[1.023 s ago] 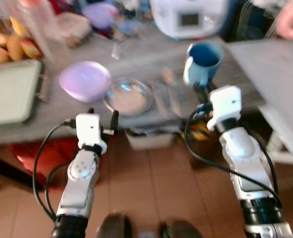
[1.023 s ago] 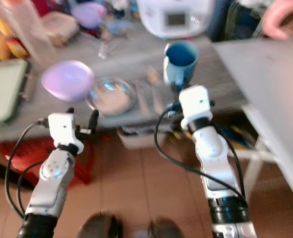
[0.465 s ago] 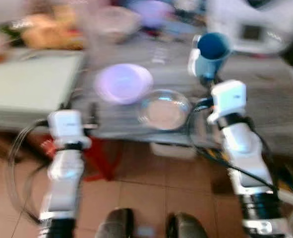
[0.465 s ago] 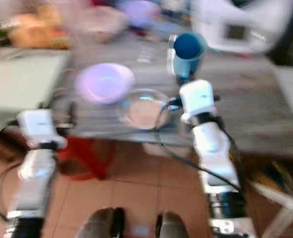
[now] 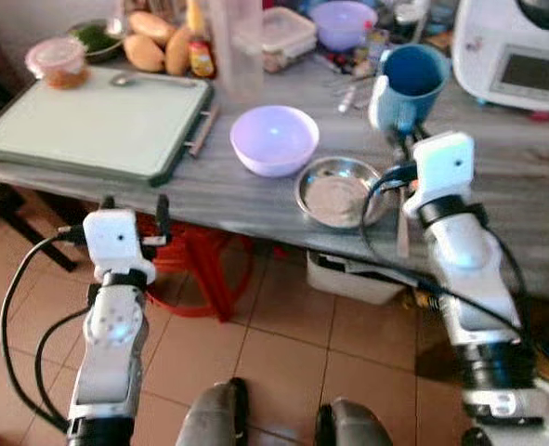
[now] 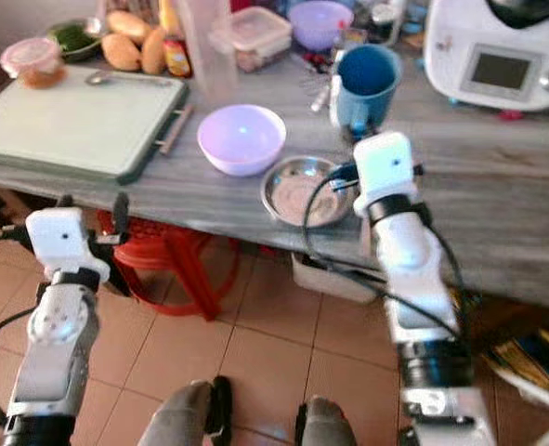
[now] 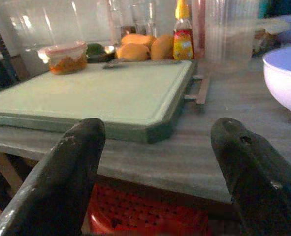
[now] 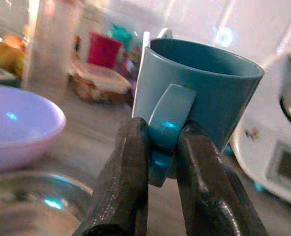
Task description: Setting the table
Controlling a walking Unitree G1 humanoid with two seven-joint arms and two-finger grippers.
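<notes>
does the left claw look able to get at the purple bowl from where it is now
Probably yes. The left claw is open and empty, held at the table edge before the cutting board. The purple bowl sits off toward its right with bare tabletop between, so it needs to rise and swing over.

On the worktop (image 5: 237,190) we see the cutting board (image 5: 88,125) at left, the bowl (image 5: 274,139) to its right, then the metal dish (image 5: 341,191) nearer the edge. Behind the dish, our right claw (image 8: 161,147) holds the mug (image 5: 408,85); the appliance (image 5: 520,51) sits right of it.
</notes>
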